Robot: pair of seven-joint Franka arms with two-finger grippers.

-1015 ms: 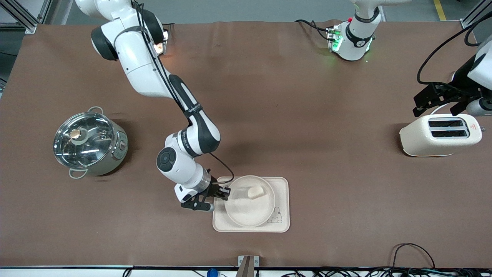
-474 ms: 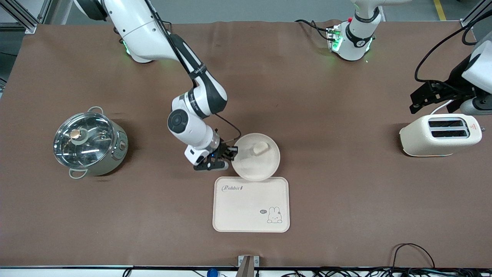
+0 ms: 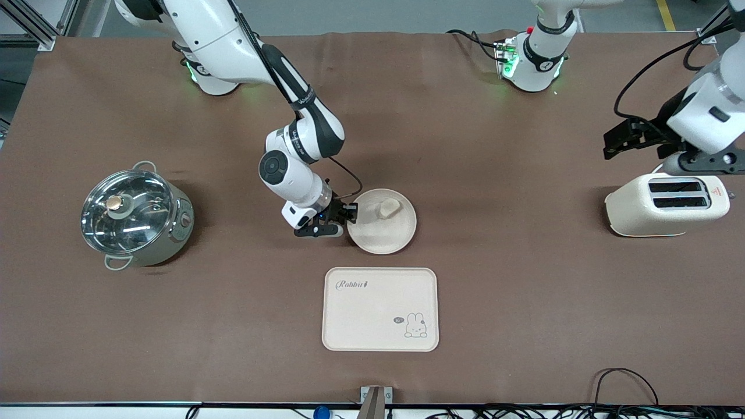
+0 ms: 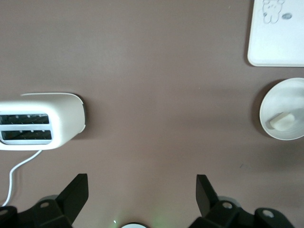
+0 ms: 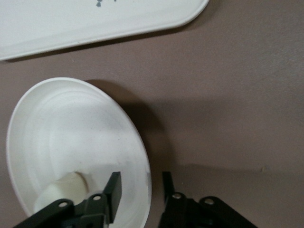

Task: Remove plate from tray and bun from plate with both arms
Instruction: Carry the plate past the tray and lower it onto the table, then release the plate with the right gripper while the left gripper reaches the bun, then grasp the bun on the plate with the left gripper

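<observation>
The round cream plate (image 3: 379,235) lies on the brown table, farther from the front camera than the tray, with the pale bun (image 3: 388,208) in it. My right gripper (image 3: 351,213) is at the plate's rim on the side toward the right arm's end. In the right wrist view my right gripper (image 5: 141,187) is open, with one finger inside the plate (image 5: 71,128) near the bun (image 5: 66,187), the other outside the rim. My left gripper (image 3: 634,138) is open and empty, up over the table beside the toaster. The left wrist view shows the gripper (image 4: 141,199), plate (image 4: 287,95) and bun (image 4: 281,122).
A rectangular cream tray (image 3: 372,311) with a rabbit drawing lies nearer the front camera than the plate, bare. A cream toaster (image 3: 663,203) stands at the left arm's end. A steel pot with a glass lid (image 3: 135,218) stands at the right arm's end.
My right arm lifted the plate with the bun off the tray, carried it away from the front camera and brought it down onto the table. My left gripper sank and shifted slightly.
</observation>
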